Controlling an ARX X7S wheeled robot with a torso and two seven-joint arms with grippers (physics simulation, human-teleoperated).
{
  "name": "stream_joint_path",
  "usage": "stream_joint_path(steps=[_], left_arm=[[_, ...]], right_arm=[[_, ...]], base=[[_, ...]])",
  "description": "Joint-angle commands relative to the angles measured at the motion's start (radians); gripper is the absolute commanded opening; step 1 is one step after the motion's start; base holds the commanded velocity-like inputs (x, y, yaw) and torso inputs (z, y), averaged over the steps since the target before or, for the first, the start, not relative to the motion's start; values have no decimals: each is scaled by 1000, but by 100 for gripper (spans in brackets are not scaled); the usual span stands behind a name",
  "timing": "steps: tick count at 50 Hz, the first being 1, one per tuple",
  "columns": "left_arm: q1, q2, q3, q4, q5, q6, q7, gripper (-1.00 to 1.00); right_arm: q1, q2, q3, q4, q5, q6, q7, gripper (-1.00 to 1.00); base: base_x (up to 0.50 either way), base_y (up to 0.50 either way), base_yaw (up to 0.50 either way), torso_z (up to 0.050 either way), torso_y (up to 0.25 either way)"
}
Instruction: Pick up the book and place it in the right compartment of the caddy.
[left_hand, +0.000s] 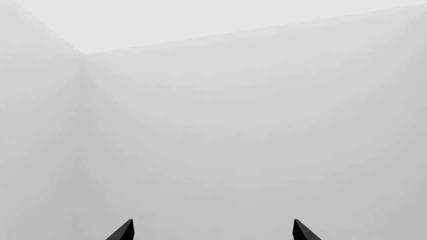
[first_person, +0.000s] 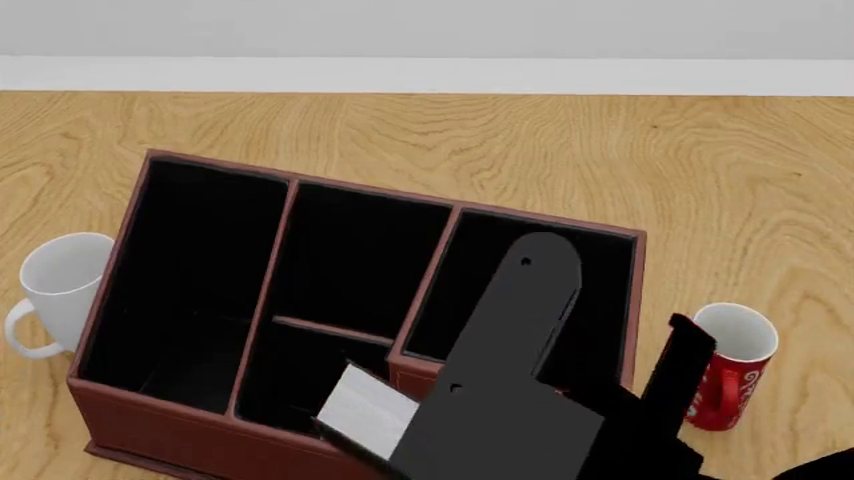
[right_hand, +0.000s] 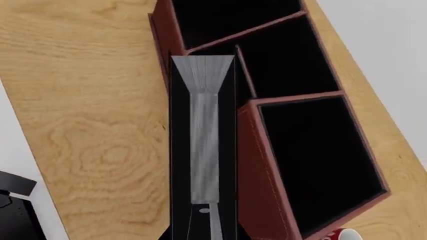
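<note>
- Now gripping the book (right_hand: 203, 150) in the right hand (first_person: 514, 415), lifted at the caddy (first_person: 160, 425) front wall, six o'clock of the right compartment (first_person: 607, 300).
- Risking catching that tall wall (right_hand: 257, 165), or dropping into the middle section instead.
- Possibly clipping the red mug (first_person: 731, 365) at three o'clock.
- Idling the left hand (left_hand: 213, 231), gaping, empty.

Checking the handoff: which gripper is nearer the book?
Right. The right gripper is at the book, holding it by the caddy's front wall. The left gripper faces only blank walls, with no book in its view.
</note>
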Motion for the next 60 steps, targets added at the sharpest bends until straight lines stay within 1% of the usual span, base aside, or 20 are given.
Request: stream_joint_path(steps=[1, 6, 10, 12, 17, 19, 25, 30, 32, 37, 39, 40, 41, 46, 50, 51, 54, 56, 57, 60], left_arm=[[-6, -2, 15, 0, 5, 5, -6, 100], [-9, 0, 18, -2, 5, 4, -7, 100], [-11, 4, 21, -5, 5, 3, -7, 100], [-13, 7, 21, -6, 3, 2, -7, 100], [-10, 3, 25, -4, 9, 8, -9, 100], [-7, 0, 27, -4, 13, 11, -9, 100], [-5, -6, 32, -2, 19, 20, -12, 100], [-1, -13, 36, -3, 26, 30, -13, 100], [-1, -18, 37, -1, 28, 33, -14, 100], [-14, -31, 47, 7, 26, 36, -18, 100], [-24, -36, 54, 10, 24, 38, -20, 100], [-30, -38, 59, 11, 24, 40, -21, 100], [-36, -39, 66, 11, 24, 42, -22, 100], [-83, -38, 112, 11, 23, 52, -31, 100], [-114, -37, 145, 11, 23, 61, -39, 100], [-121, -37, 151, 11, 23, 62, -40, 100], [-157, -40, 194, 12, 30, 76, -50, 100], [-192, -42, 244, 13, 41, 90, -62, 100], [-211, -43, 271, 13, 45, 98, -69, 100], [-292, -54, 371, 13, 59, 127, -87, 100]], right_arm=[[38, 42, 133, -1, -64, -100, -87, -100], [38, 38, 172, 22, -59, -168, -93, -100], [49, 8, 175, 46, -83, -164, -80, -100], [48, 3, 198, 71, -87, -205, -83, -100], [61, -40, 223, 124, -108, -243, -68, -100], [74, -23, 245, 143, -106, -261, -68, -100], [166, 18, 301, 217, -97, -219, -146, -100], [216, -5, 316, 286, -127, -180, -170, -100], [225, -9, 322, 321, -110, -176, -169, -100], [250, -86, 313, 401, -146, -149, -151, -100], [257, -147, 301, 457, -161, -141, -131, -100], [261, -168, 292, 491, -132, -130, -104, -100], [266, -185, 289, 506, -143, -118, -118, -100], [305, -300, 249, 679, -149, -19, -82, -100], [314, -381, 289, 852, -118, 83, -16, -100], [316, -415, 306, 929, -114, 135, 9, -100], [315, -462, 350, 1025, -108, 214, 43, -100], [317, -510, 394, 1110, -125, 292, 53, -100], [317, -535, 402, 1195, -45, 339, 144, -100], [316, -585, 461, 1251, -118, 427, 99, -100]], base=[[0, 0, 0, 0, 10], [0, 0, 0, 0, 0], [0, 0, 0, 0, 0], [0, 0, 0, 0, 5], [0, 0, 0, 0, 0], [0, 0, 0, 0, 0], [0, 0, 0, 0, 2], [0, 0, 0, 0, 2], [0, 0, 0, 0, 0], [0, 0, 0, 0, 0], [0, 0, 0, 0, 0], [0, 0, 0, 0, 10], [0, 0, 0, 0, 0], [0, 0, 0, 0, 0], [0, 0, 0, 0, 0], [0, 0, 0, 0, 10], [0, 0, 0, 0, 0], [0, 0, 0, 0, 0], [0, 0, 0, 0, 0], [0, 0, 0, 0, 3]])
